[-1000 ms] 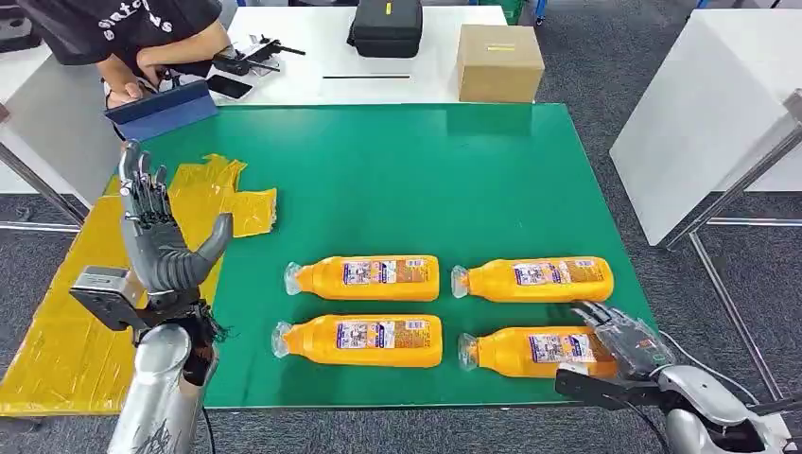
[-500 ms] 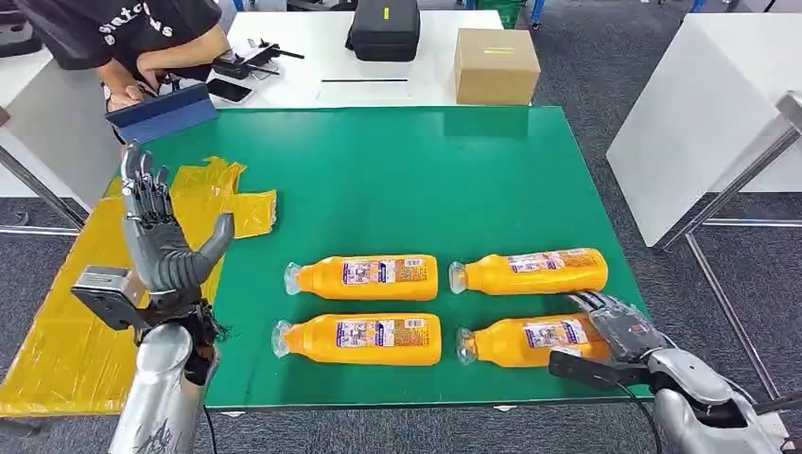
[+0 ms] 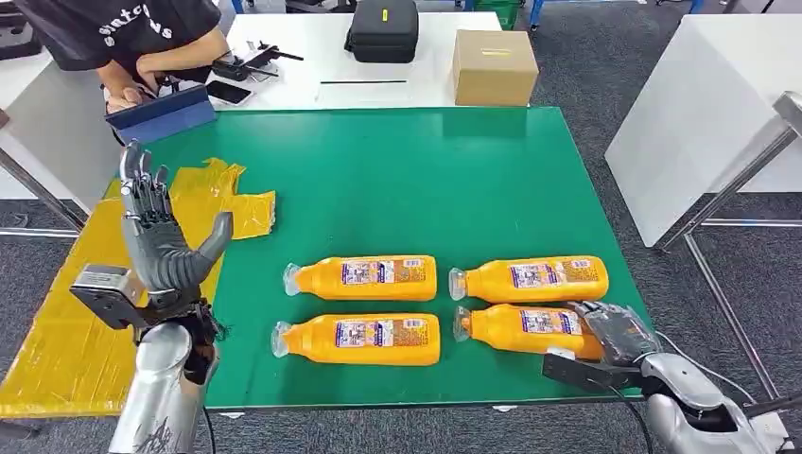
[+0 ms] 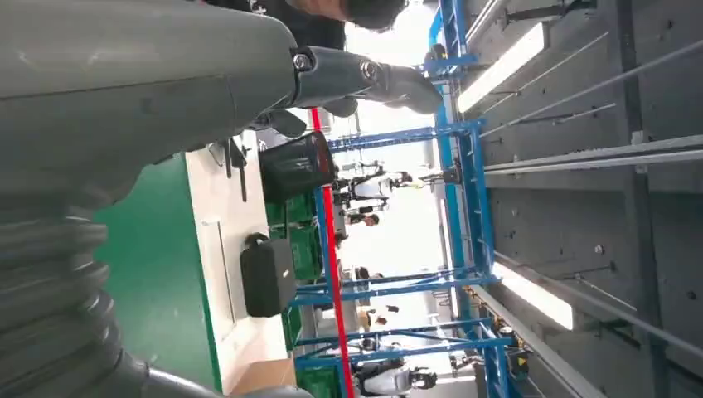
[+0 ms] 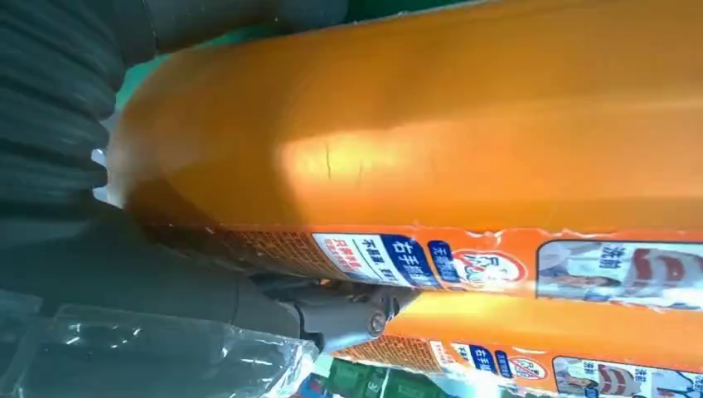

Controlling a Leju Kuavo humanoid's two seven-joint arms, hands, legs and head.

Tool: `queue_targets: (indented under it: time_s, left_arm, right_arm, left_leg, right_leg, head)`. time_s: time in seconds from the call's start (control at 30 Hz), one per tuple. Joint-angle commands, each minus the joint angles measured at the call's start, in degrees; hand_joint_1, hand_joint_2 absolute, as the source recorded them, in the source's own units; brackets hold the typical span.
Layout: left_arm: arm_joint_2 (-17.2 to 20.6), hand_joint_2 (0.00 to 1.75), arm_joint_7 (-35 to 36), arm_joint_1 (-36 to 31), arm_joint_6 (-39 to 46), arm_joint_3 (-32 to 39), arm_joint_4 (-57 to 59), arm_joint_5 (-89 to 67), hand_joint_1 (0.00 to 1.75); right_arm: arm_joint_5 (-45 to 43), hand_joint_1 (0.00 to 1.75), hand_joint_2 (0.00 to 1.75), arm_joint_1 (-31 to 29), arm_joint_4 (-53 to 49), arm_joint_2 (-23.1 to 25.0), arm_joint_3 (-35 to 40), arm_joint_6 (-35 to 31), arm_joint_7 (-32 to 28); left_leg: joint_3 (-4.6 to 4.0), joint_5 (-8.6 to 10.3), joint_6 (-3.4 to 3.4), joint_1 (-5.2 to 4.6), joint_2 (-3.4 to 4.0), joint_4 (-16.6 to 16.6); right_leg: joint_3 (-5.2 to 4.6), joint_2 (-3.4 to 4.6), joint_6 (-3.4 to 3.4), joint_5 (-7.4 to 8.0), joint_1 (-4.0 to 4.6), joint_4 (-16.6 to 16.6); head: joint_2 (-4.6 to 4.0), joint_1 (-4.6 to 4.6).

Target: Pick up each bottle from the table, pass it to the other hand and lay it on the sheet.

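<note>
Four orange bottles lie on the green table [image 3: 397, 180]: far left [image 3: 364, 276], near left [image 3: 359, 339], far right [image 3: 530, 279] and near right [image 3: 515, 326]. My right hand [image 3: 613, 333] grips the base end of the near-right bottle, which now lies close against the far-right one. In the right wrist view that bottle [image 5: 414, 124] fills the picture, a dark finger [image 5: 332, 311] under it and the second bottle [image 5: 514, 332] beside it. My left hand [image 3: 156, 236] is raised upright with fingers spread, holding nothing, above the yellow sheet [image 3: 57, 331] at the table's left edge; its grey thumb [image 4: 166, 75] shows in the left wrist view.
A person [image 3: 132, 38] leans over the white table behind, near a blue folder [image 3: 161, 112]. A black case [image 3: 383, 28] and a cardboard box [image 3: 494, 66] stand there too. Another white table [image 3: 700, 104] is at the right.
My right hand has closed on the near-right bottle and shifted it away from the front edge, toward the far-right bottle. The left hand has stayed raised.
</note>
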Motion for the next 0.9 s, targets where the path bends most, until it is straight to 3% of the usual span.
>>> queue_targets:
  time_s: [0.03,0.27,0.4,0.9]
  left_arm:
    - [0.24,1.75,0.22,-1.82,-0.2,1.43,3.46,0.26,0.0]
    - [0.39,1.75,0.13,-1.66,-0.14,1.35,3.34,0.35,0.0]
    - [0.57,1.75,0.18,-0.68,0.15,1.64,2.18,0.32,0.0]
    - [-0.32,1.75,0.65,-0.98,0.08,2.52,1.88,-0.45,0.0]
  right_arm:
    - [0.12,1.71,1.75,1.74,3.31,2.21,1.6,-0.47,0.08]
    - [0.12,1.73,1.75,3.12,1.73,2.23,0.84,-0.6,0.13]
    - [0.2,1.71,1.75,0.82,2.98,3.2,0.88,-1.63,-1.11]
    - [-7.69,1.75,1.75,1.55,-4.93,12.24,-7.68,-4.96,-8.27]
  left_leg:
    - [0.12,-0.02,-0.14,0.07,-0.08,-0.06]
    - [0.12,-0.02,-0.21,0.08,-0.19,-0.08]
    - [0.16,-0.07,-0.32,0.08,-0.17,-0.1]
    - [-0.14,-0.09,-0.22,0.12,0.02,-0.02]
  right_leg:
    - [0.16,-0.12,-0.05,-0.03,0.07,-0.11]
    - [0.14,-0.24,-0.07,-0.04,0.09,-0.12]
    - [0.18,-0.26,-0.11,-0.09,0.08,-0.14]
    - [-0.09,-0.03,-0.09,-0.07,0.03,-0.01]
  head:
    - [0.0,0.0]
    - [0.0,0.0]
    - [0.0,-0.02]
    - [0.0,-0.02]
